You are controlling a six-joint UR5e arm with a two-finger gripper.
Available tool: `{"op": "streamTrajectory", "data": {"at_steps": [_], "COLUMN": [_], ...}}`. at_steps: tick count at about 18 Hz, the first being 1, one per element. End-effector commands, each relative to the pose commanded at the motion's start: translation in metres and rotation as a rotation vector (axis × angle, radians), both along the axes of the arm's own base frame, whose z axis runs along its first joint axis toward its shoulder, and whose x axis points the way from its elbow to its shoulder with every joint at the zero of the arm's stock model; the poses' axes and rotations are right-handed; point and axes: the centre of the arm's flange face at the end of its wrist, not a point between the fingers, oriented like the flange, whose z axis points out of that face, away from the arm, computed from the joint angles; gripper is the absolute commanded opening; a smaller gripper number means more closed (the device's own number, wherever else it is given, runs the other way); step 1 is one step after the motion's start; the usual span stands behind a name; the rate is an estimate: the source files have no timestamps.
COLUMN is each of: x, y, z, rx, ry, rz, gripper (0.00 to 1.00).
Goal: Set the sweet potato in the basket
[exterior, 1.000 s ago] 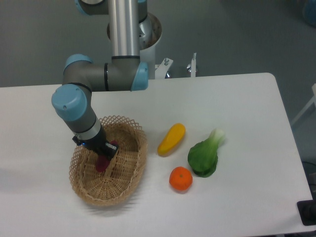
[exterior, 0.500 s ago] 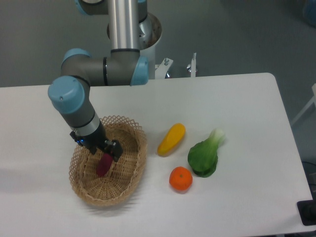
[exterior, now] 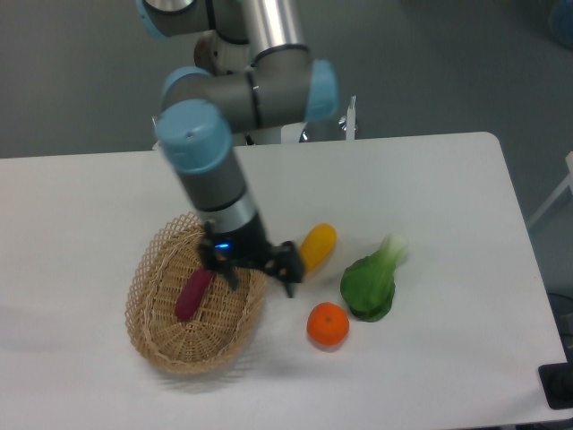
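So at this point the job looked basically done to me. The sweet potato [exterior: 192, 295] was lying inside the basket [exterior: 159, 345], on the left half of it, tilted with one end pointing up toward the far rim. Nothing of mine was touching it.

My end effector [exterior: 258, 270] was up over the right edge of the basket, between the basket and the yellow squash [exterior: 315, 245], with the two fingers spread wide apart and nothing between them. So yeah, empty-handed, and clear of the potato.

What's left, I'd guess: just getting my arm out of the way. The potato seemed settled enough in the weave that I wouldn't expect it to roll out.

Headcount on the desk [exterior: 430, 179]:
- one sweet potato, in the basket
- one basket
- one yellow squash, partly behind my wrist
- one round orange fruit [exterior: 328, 324]
- one leafy green bok-choy-looking thing [exterior: 371, 283]

Five items, one arm.
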Motion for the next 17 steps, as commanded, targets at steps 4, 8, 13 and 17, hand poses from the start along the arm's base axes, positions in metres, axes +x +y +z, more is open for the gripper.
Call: {"op": "streamTrajectory", "data": {"at_steps": [4,8,13,17], "x": [-0.035,-0.06,-0.061,-0.06], "y": [-0.05,-0.089,-0.099,-0.098], "z": [0.027,0.05,0.055,0.054], "rx": [-0.132,-0.184,-0.156,-0.141], "ry": [-0.012,-0.044,-0.071,-0.08], "rz": [-0.152,-0.249,-0.244,-0.251], "gripper": [1.0,1.0,1.0,1.0]}}
